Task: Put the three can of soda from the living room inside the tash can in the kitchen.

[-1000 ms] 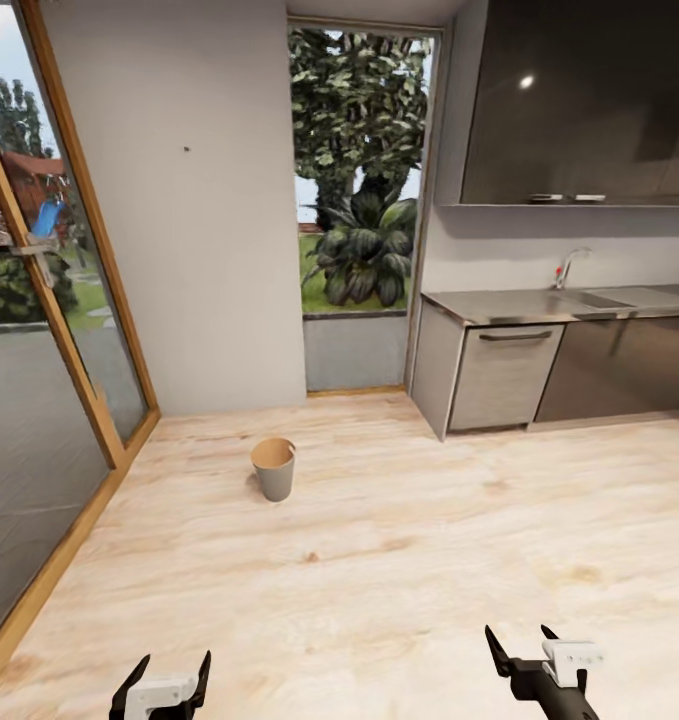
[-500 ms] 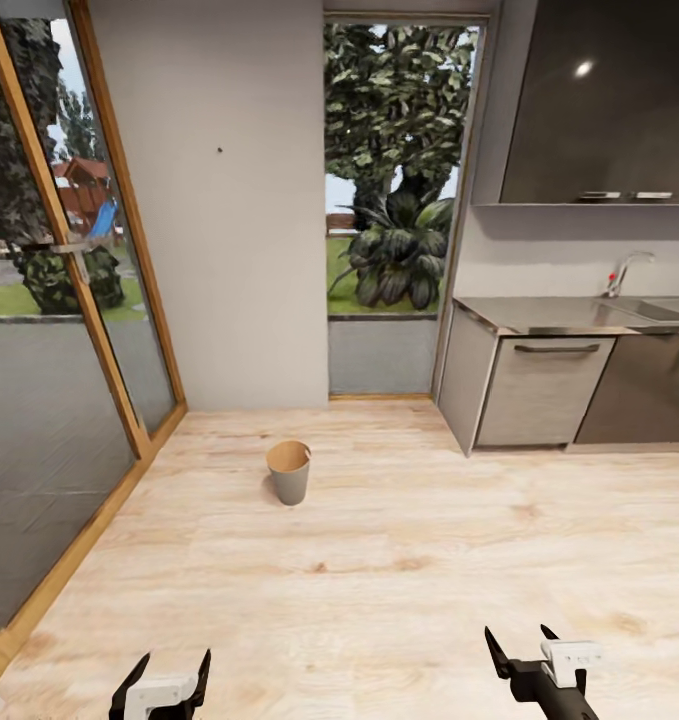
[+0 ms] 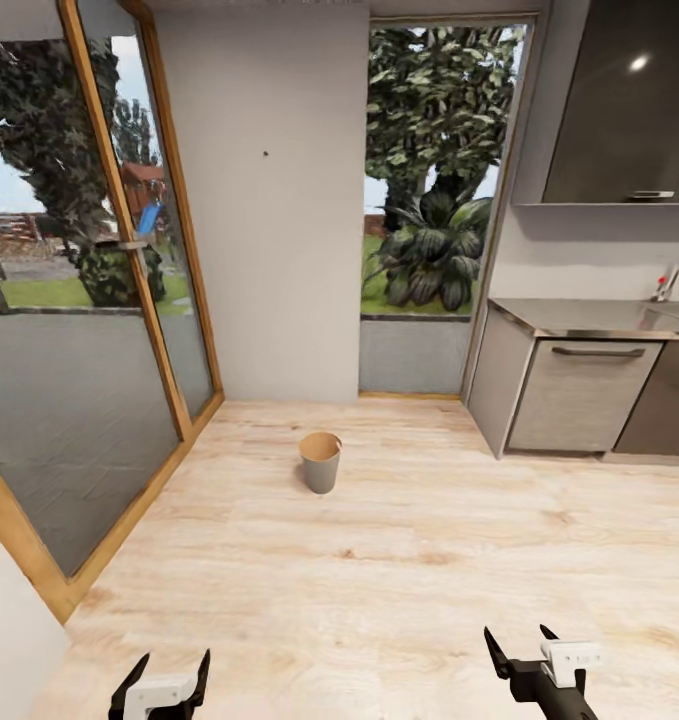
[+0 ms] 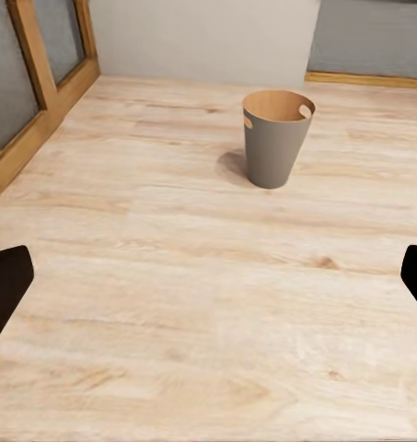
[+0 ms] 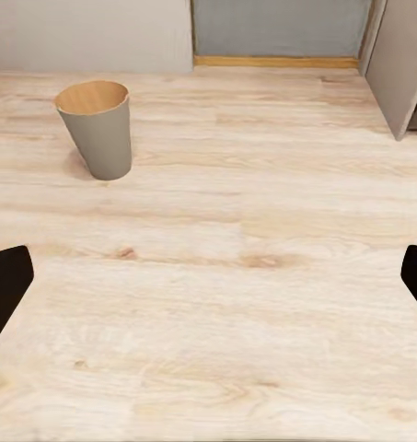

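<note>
- Light-brown wood lines the inside of the small round bin (image 3: 320, 461), the trash can of the task, and its outer wall looks grey; it stands upright on the pale wood-plank floor (image 3: 399, 580), well ahead of us and a little left of centre in the head view.
- We see the same bin (image 4: 278, 136) in the left wrist view, with two small handle slots cut near its rim, and again in the right wrist view (image 5: 98, 127); we can make out nothing inside it.
- Our left gripper (image 3: 167, 675), with a white body and black fingers, hangs low at the near edge of the head view with its fingers spread apart and nothing between them.
- Our right gripper (image 3: 522, 644), black with a white block on its side, also stands released, its two pointed fingers parted and nothing held.
- In both wrist views the dark fingertips (image 4: 5, 285) sit at the far edges of the picture, with bare floor between them.
- To our left we see tall wood-framed glass doors (image 3: 99, 300) that look out on grass and trees.
- Behind the bin rises a plain grey wall (image 3: 269, 200), and beside it a tall window (image 3: 434, 200) showing leafy plants.
- On the right runs a stainless-steel worktop (image 3: 579, 318) over grey cabinet fronts (image 3: 584, 395), with a tap (image 3: 667, 280) at the far end and dark glossy upper cabinets (image 3: 629, 100) above.
</note>
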{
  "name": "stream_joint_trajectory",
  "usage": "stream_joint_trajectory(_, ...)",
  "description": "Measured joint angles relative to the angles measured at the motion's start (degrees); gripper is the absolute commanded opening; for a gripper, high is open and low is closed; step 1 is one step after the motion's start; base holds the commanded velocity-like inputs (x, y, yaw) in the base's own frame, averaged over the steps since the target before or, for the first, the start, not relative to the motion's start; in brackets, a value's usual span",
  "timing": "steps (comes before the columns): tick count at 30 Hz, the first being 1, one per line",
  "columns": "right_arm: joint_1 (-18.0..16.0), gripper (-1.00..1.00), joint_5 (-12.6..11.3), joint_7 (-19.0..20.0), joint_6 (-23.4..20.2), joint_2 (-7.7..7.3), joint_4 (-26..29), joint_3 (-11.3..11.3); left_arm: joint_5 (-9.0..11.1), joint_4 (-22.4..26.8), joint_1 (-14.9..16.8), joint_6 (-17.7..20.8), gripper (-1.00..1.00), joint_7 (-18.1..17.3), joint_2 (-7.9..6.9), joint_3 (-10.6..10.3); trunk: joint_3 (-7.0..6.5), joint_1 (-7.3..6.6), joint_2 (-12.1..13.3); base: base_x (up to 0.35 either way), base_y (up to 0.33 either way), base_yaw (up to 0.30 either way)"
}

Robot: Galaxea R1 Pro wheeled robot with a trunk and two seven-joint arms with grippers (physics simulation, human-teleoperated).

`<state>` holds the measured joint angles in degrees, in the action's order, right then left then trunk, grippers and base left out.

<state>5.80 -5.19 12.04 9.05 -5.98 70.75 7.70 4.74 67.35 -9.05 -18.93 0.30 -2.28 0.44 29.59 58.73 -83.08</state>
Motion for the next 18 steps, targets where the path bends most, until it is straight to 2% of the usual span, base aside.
stream_joint_trajectory(9,0.00,1.00,0.00,0.00,0.00,0.00,0.00,0.00,-0.06,-0.22,0.00,-1.47,1.00,0.09,0.07,-0.03,0.00,0.00,0.00,-0.092,0.019,0.225)
stream_joint_trajectory(12,0.00,1.00,0.00,0.00,0.00,0.00,0.00,0.02,-0.06,-0.21,0.00,-1.54,1.00,0.13,0.08,-0.01,0.00,0.00,0.00,-0.079,-0.142,0.087)
stream_joint_trajectory(18,0.00,1.00,-0.07,0.00,0.00,0.00,-0.12,0.01,0.00,0.15,0.00,-1.49,1.00,0.20,0.08,-0.03,0.00,0.00,0.00,-0.016,-0.276,0.018)
